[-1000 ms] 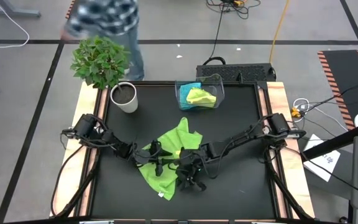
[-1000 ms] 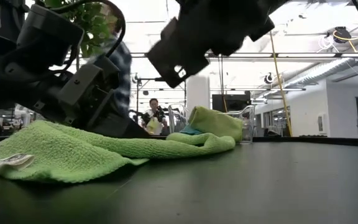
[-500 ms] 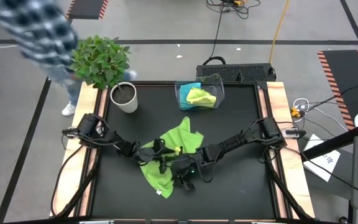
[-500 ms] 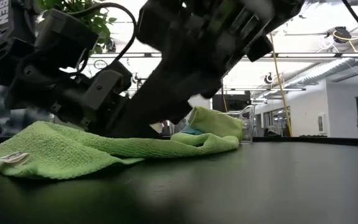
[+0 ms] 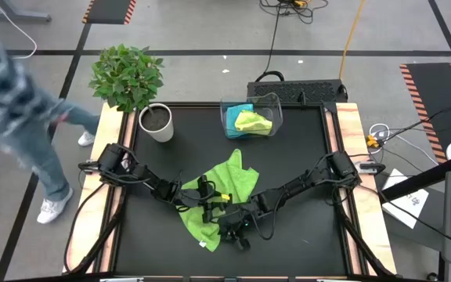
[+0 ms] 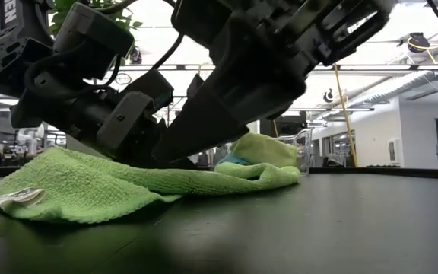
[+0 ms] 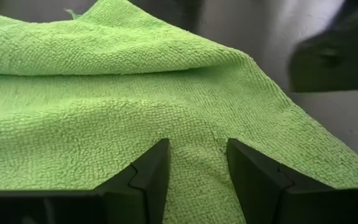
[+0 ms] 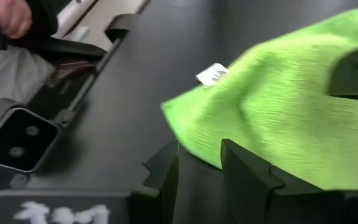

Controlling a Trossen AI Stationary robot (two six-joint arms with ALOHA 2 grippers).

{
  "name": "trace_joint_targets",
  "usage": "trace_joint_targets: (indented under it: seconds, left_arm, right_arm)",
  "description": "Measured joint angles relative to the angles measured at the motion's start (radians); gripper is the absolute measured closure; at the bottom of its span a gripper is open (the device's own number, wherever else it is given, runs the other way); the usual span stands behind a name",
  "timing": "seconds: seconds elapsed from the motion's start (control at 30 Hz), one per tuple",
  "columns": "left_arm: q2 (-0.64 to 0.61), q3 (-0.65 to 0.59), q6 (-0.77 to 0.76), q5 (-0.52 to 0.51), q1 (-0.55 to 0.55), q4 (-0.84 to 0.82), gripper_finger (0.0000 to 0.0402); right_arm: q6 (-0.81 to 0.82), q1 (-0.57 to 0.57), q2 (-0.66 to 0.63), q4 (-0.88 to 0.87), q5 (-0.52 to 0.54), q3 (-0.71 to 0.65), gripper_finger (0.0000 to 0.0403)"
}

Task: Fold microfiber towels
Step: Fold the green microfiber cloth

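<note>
One lime-green microfiber towel (image 5: 232,176) lies crumpled on the black table, its white label (image 6: 10,199) at the near end. My left gripper (image 7: 197,168) is shut on its middle. My right gripper (image 8: 201,168) hangs low at the towel's near right edge (image 8: 188,140). Its fingers stand a little apart with nothing between them. I cannot tell whether they touch the cloth. A turquoise towel (image 5: 238,110) and another lime-green one (image 5: 254,122) sit bunched in the clear bin (image 5: 275,106). My left gripper pinches a bunched-up ridge in the towel's middle (image 7: 197,146) between its two fingers; creases run out from the gap. The fingers come slanting down from the table's left side. The rest of the towel lies slack on the table.
A potted plant (image 5: 155,121) stands at the far left corner. The bin is at the far middle. A person (image 5: 18,117) is on the floor beside the table's left edge. Both arms cross close together over the towel.
My right gripper has come down and moved toward the near left, onto the towel's near edge, rolling its wrist. My left gripper has shifted a little toward the right and up, and the towel's far end has slid slightly with it. The person has walked around to the left side.
</note>
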Motion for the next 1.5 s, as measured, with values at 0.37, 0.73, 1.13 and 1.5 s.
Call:
trace_joint_targets:
  seconds: [0.37,0.73,1.13,1.5]
  left_arm:
    - [-0.130,0.000,0.024,-0.013,0.014,-0.229,0.0238]
    - [-0.361,0.000,-0.019,-0.068,-0.092,-0.619,0.0238]
    - [-0.390,0.001,-0.326,-0.136,-0.234,-0.971,0.0238]
    - [-0.389,0.001,-0.365,-0.092,-0.264,-0.928,0.0238]
  right_arm:
    - [-0.020,0.003,0.043,0.116,0.008,-0.001,0.0293]
    - [-0.016,-0.051,0.064,0.154,0.008,-0.001,0.0293]
    - [0.057,-0.089,0.170,0.178,-0.079,0.040,0.0293]
    - [0.085,-0.119,0.179,-0.105,-0.111,0.062,0.0371]
